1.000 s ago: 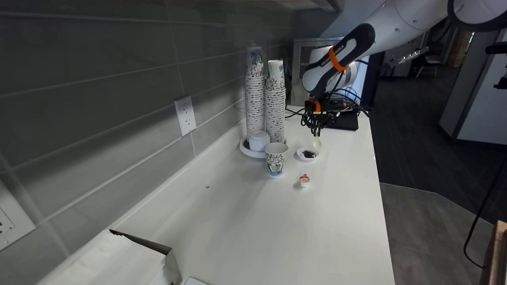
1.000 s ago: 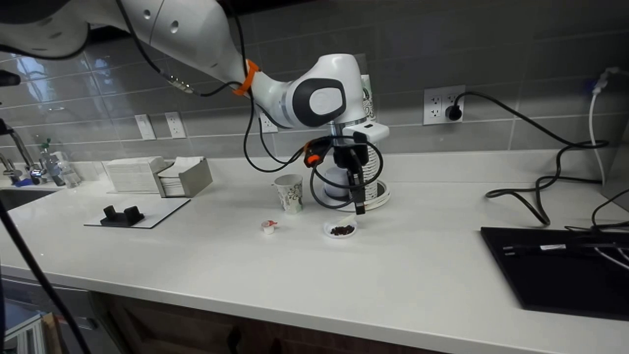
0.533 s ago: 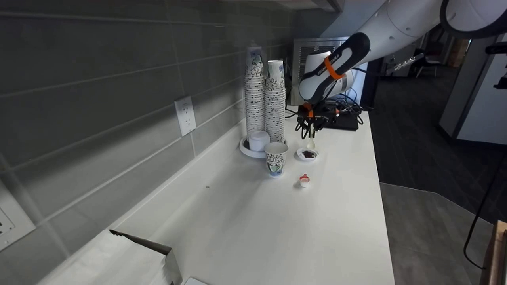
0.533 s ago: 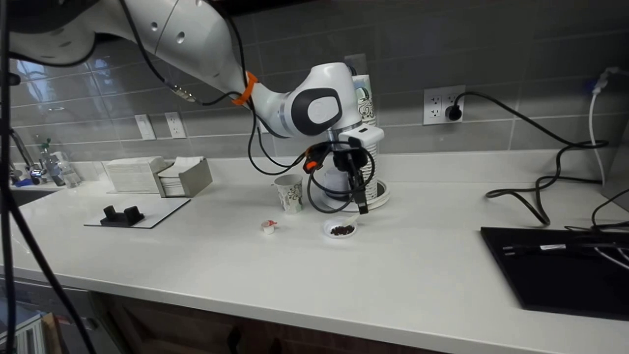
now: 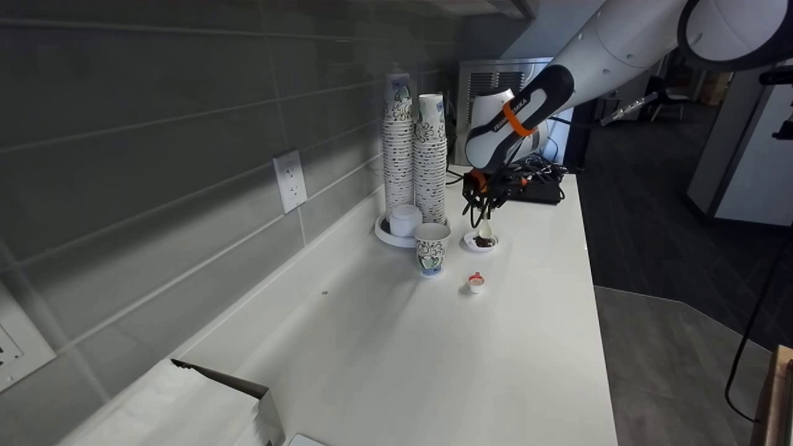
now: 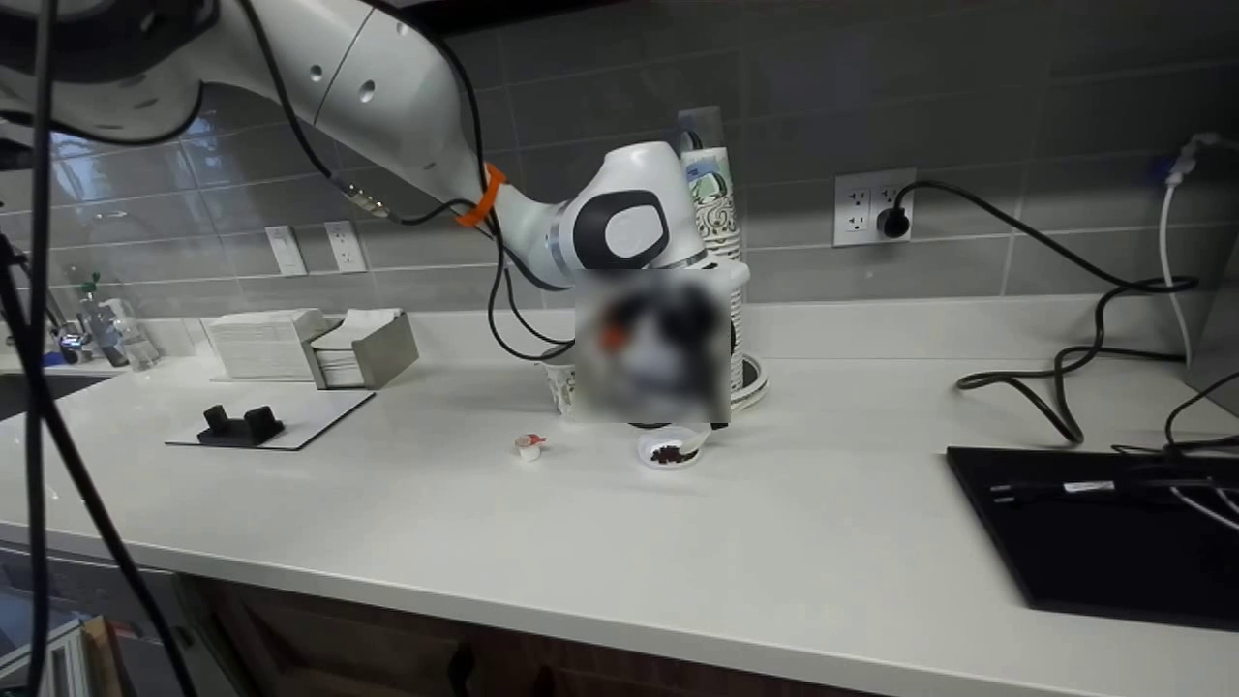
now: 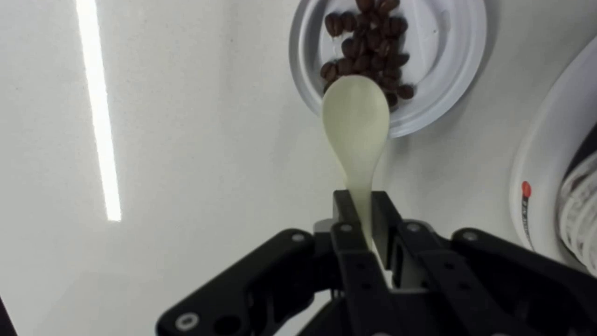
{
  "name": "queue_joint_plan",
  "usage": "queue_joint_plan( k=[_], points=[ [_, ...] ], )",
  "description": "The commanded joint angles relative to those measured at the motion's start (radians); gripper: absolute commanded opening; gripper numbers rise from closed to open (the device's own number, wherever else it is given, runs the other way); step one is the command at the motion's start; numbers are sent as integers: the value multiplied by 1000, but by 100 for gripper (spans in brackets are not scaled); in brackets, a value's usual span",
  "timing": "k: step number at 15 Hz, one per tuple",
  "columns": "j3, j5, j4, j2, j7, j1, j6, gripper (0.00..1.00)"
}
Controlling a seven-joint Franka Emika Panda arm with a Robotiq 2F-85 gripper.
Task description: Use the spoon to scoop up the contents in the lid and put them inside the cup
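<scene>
My gripper [image 7: 360, 193] is shut on the handle of a pale cream spoon [image 7: 355, 112]. The spoon's bowl points away from the fingers and overlaps the near rim of the white lid [image 7: 450, 100] in the wrist view. The contents, dark brown beans [image 7: 373, 46], lie in the lid just past the spoon's tip; the bowl looks empty. In an exterior view the gripper [image 5: 486, 214] is above the lid [image 5: 469, 246], with the spoon [image 5: 484, 230] tilted down at the beans. The patterned white cup [image 5: 431, 251] stands upright beside the lid; elsewhere it is partly hidden [image 6: 559, 382].
Two tall stacks of nested cups [image 5: 430, 167] stand on a larger white dish [image 5: 385, 237] by the wall, with a white container [image 5: 406, 221]. A small creamer pod [image 5: 476, 284] sits near the cup. A black board [image 6: 1094, 542] and a napkin box [image 6: 382, 353] lie farther off.
My gripper has moved down and brought the spoon from behind the lid to its near rim, with the bowl now at the beans. The lid and cup have not moved.
</scene>
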Motion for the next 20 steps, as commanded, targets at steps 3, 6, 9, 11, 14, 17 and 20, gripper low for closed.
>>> queue_joint_plan(
  k=[3,6,9,11,14,17,20],
  points=[
    [-41,-72,-10,11,84,50,69,3],
    [-35,-86,2,25,90,59,53,3],
    [-33,-98,5,37,87,72,33,3],
    [-23,-96,2,30,70,69,21,3],
    [-9,-85,2,23,52,60,0,3],
    [-1,-85,3,22,42,59,-18,3],
    [7,-86,0,21,24,59,-31,3]
  ],
)
